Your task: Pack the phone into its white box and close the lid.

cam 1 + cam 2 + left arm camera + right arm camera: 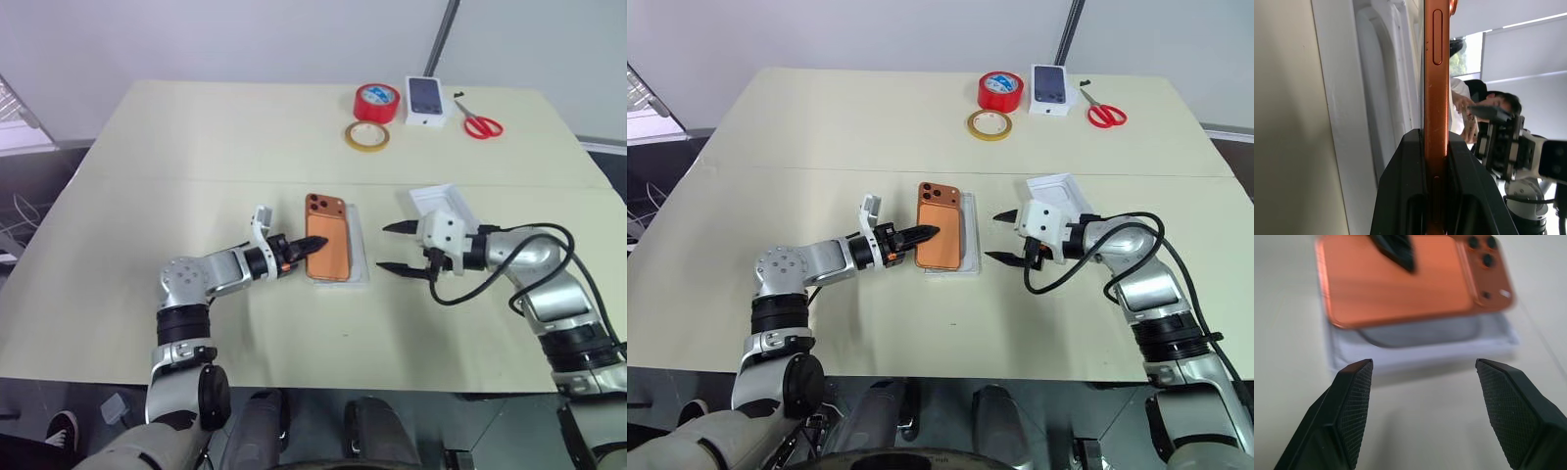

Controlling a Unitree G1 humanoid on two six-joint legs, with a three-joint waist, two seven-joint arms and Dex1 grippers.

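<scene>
**Left end effector clamped on phone, right one spread**

Left end effector point(312, 243) grips the phone point(329, 250) by its long edge, camera side up, just above the white box point(360, 257) on the table point(196, 137). Right end effector point(390, 247) sits just beside the box's other side, fingers wide apart, holding nothing. Lid point(443, 205) lies right behind it.

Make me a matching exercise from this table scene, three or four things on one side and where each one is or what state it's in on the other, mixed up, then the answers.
Things:
1. phone
2. right gripper
3. scissors
4. red tape roll

States or places:
A. open, holding nothing
B. far edge of the table, beside the printed white box
C. pinched at its edge by the left gripper, over a white tray
D. far right corner area, red handles

Pairs: 1-C, 2-A, 3-D, 4-B
</scene>
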